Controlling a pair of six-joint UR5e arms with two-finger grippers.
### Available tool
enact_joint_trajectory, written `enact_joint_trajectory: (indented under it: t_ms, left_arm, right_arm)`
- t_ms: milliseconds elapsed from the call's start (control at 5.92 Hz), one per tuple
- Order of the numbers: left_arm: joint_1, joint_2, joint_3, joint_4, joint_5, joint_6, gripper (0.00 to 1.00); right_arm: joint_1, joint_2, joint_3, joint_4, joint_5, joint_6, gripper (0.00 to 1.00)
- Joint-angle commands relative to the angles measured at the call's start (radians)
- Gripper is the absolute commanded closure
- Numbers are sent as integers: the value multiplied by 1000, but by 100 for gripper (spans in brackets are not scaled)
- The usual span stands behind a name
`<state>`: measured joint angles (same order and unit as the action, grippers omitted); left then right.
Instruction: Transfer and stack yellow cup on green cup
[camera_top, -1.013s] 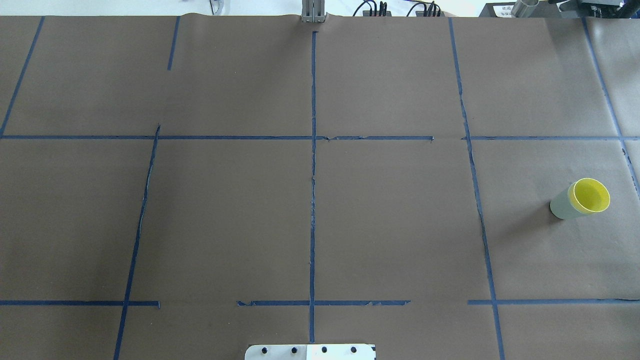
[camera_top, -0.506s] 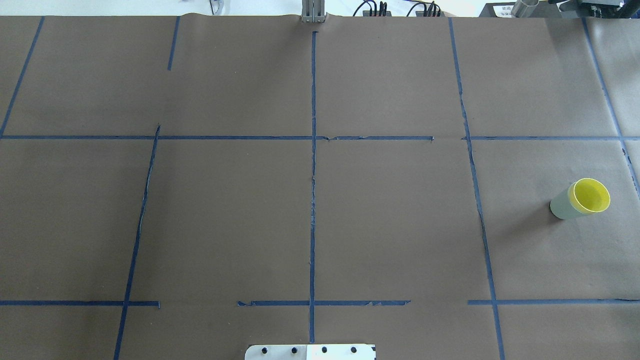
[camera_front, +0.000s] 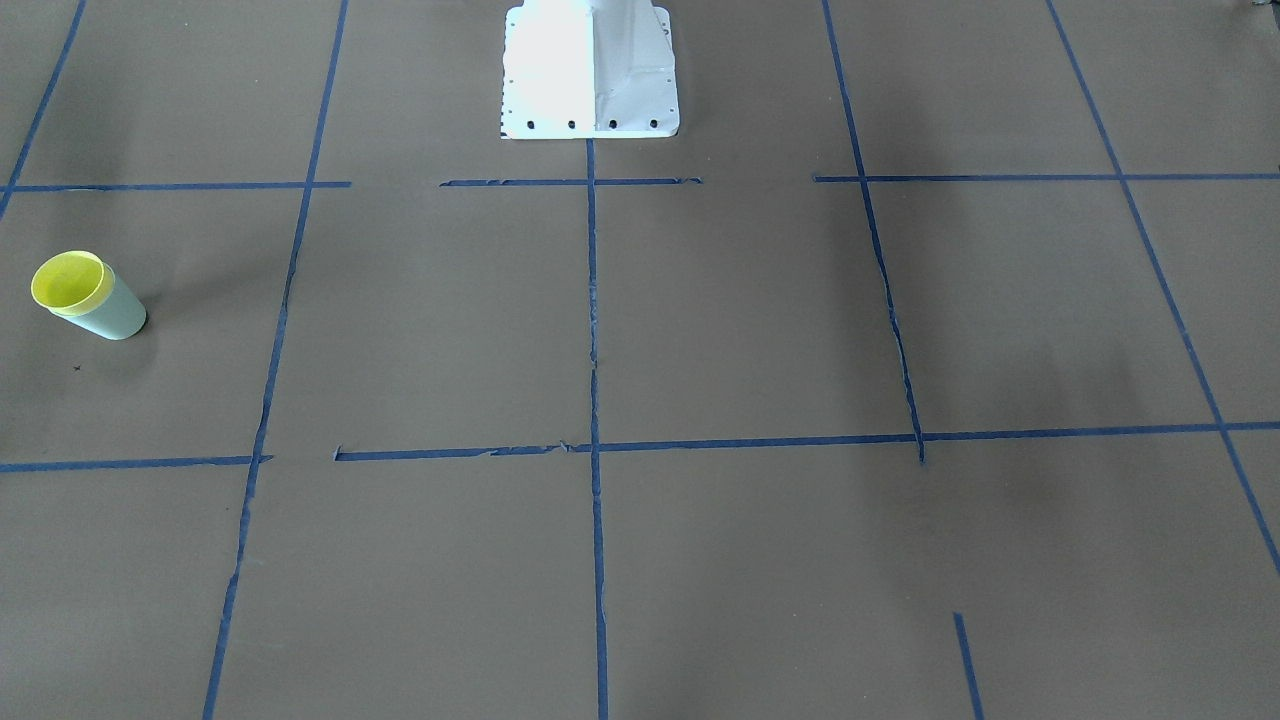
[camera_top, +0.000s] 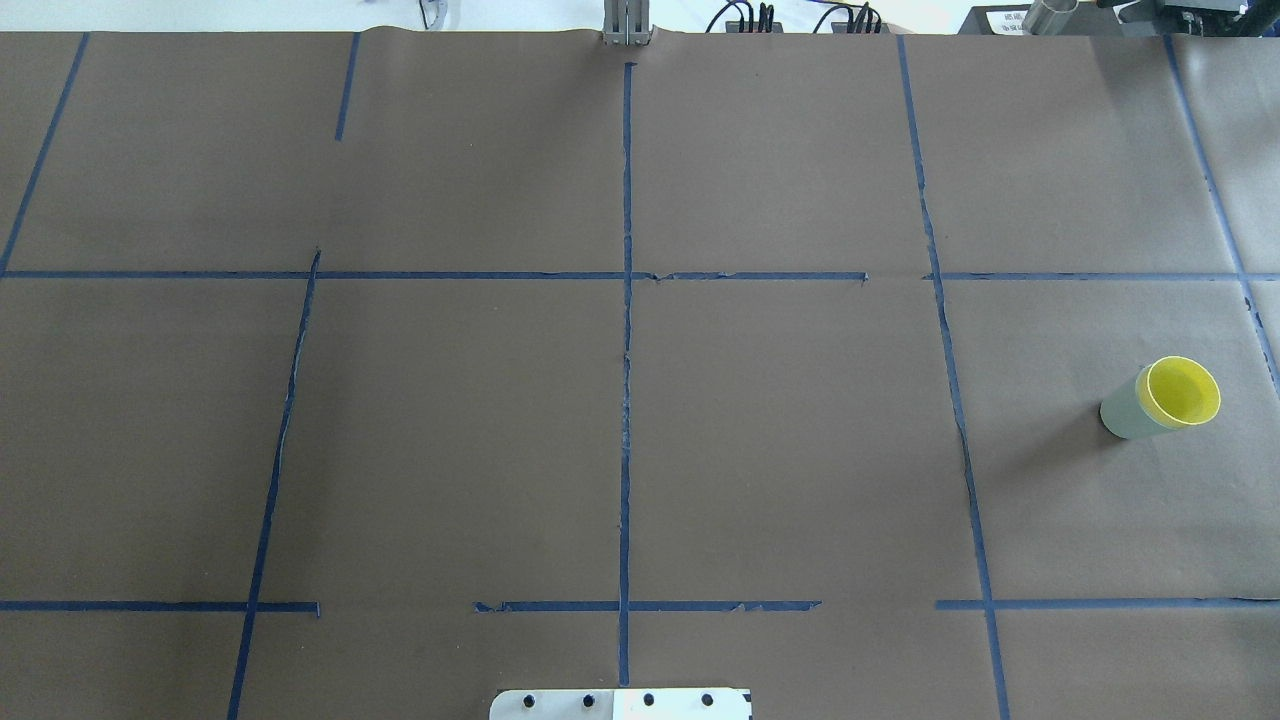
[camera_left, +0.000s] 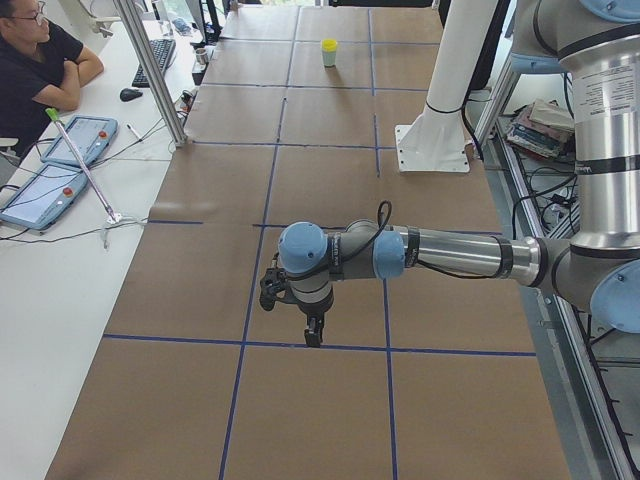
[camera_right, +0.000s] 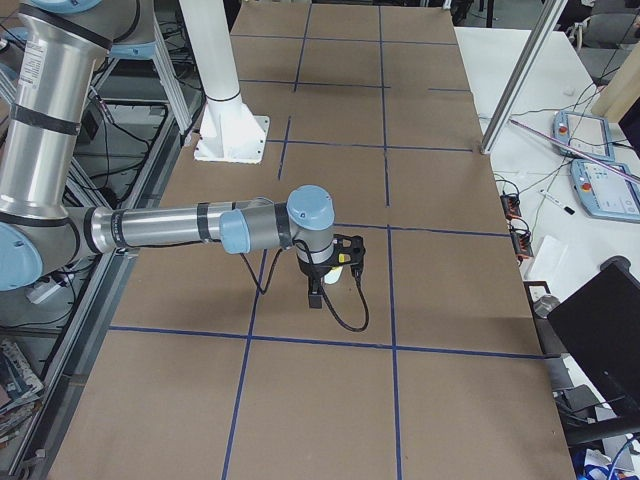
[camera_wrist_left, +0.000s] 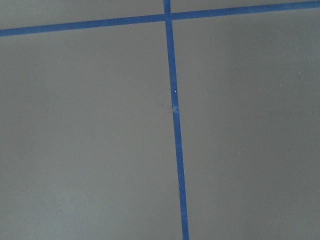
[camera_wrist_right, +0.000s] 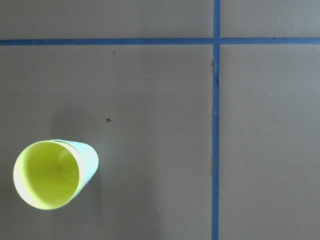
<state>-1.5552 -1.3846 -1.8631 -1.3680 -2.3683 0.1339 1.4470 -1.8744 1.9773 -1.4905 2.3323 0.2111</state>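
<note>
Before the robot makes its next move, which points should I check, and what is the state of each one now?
1. Yellow cup sits inside green cup: ok, they are nested in the overhead and right wrist views.
2. The stack stands upright: ok.
3. Nothing touches the stack: ok, no finger shows near it in the right wrist view.
4. Right gripper is open: cannot tell, it is seen only from the side.
5. Left gripper is open: cannot tell, side view only.
6. Left gripper is away from the cups: ok, it hangs far from them.
</note>
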Motion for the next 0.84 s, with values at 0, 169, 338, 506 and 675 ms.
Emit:
enact_joint_trajectory:
  t_ms: [0, 169, 338, 506, 675]
  left_arm:
    - [1, 5, -25, 20, 1, 6, 0]
    - [4, 4, -24, 17, 7, 7, 0]
    - [4, 4, -15, 9, 3, 6, 0]
    - [6, 6, -13, 7, 3, 7, 0]
    - [6, 7, -5, 10, 1, 7, 0]
  right_arm:
    - [-13, 0, -6, -5, -37, -53, 0]
    - [-10, -2, 0, -19, -37, -77, 0]
    - [-11, 4, 2, -55, -37, -102, 0]
    - [-4, 1, 5, -57, -31, -102, 0]
    - [-5, 3, -1, -57, -33, -102, 0]
